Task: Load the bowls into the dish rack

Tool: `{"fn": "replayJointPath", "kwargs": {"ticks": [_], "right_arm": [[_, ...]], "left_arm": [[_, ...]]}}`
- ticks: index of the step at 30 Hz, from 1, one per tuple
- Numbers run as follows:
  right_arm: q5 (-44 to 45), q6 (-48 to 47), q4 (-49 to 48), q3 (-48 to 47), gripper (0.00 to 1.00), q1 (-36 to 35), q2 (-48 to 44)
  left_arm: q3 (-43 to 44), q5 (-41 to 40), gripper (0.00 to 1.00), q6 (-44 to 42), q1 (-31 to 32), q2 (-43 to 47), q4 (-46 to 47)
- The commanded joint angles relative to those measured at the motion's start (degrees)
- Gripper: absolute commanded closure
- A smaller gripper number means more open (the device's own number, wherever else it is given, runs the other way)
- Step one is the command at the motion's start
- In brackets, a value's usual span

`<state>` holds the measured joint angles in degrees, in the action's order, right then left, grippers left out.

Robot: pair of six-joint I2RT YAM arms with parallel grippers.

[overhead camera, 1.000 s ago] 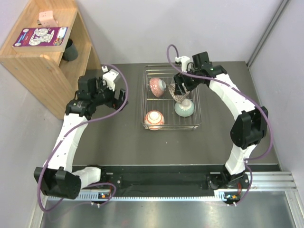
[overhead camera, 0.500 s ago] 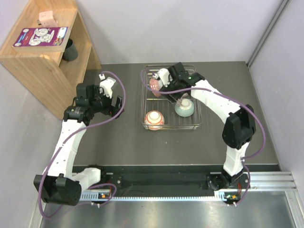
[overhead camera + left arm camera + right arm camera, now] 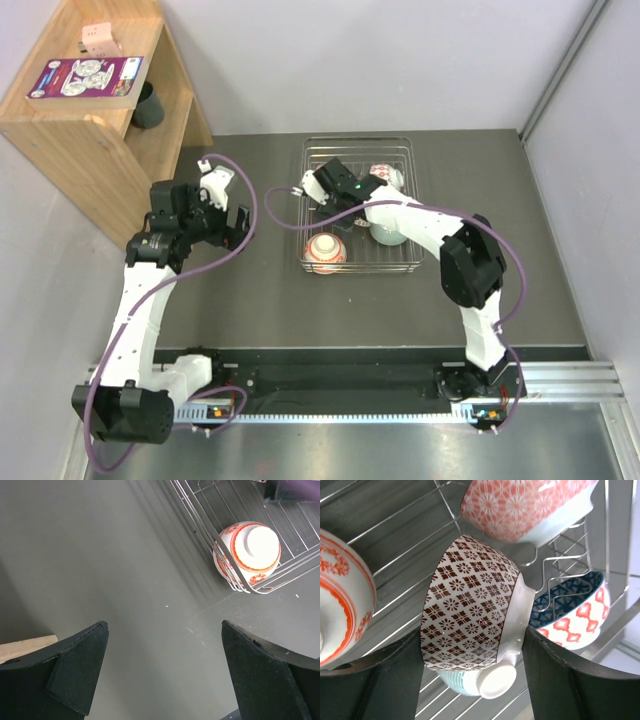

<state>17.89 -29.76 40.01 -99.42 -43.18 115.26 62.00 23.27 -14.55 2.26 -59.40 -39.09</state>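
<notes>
My right gripper (image 3: 472, 640) is shut on a bowl with a brown mesh pattern (image 3: 470, 600), held on its side over the wires of the dish rack (image 3: 395, 525). Around it in the rack are a pink floral bowl (image 3: 520, 505), a blue mosaic bowl (image 3: 570, 615), a mint bowl (image 3: 462, 685) right under the held one, and a red-orange bowl (image 3: 340, 605). From above, the right gripper (image 3: 332, 198) reaches into the rack's (image 3: 415, 200) left half. My left gripper (image 3: 165, 630) is open over bare table, left of the rack (image 3: 200, 520) and the red-orange bowl (image 3: 247, 550).
A wooden shelf (image 3: 90, 120) stands at the back left, holding a dark cup (image 3: 147, 105) and a leaflet (image 3: 85, 77). Walls close in behind and on the right. The left gripper (image 3: 228, 215) hovers between shelf and rack.
The right gripper carried the brown mesh bowl leftward across the rack and lowered it among the other bowls. The left arm drew back slightly to the left.
</notes>
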Motion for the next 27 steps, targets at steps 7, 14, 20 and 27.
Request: {"fn": "replayJointPath", "kwargs": {"ticks": [7,14,20,27], "right_arm": [[10.32,-5.40,-7.31,0.18,1.00,-4.19,2.60],[12.52,-6.98,-9.69,3.70,0.94,-5.95,2.95],[12.61,-7.07,-10.04,6.69,0.75,-7.09,2.07],[9.46,-6.37,-8.63,9.33,0.48,-7.27,0.67]], "left_arm": [[-1.00,2.13,0.01,-0.40,-1.03,1.65,0.42],[-1.53,2.40,0.01,-0.48,-1.38,2.27,0.51],[-2.14,2.49,0.01,-0.57,-1.65,2.71,0.51],[-2.32,2.84,0.01,-0.66,-1.73,2.97,0.59]]}}
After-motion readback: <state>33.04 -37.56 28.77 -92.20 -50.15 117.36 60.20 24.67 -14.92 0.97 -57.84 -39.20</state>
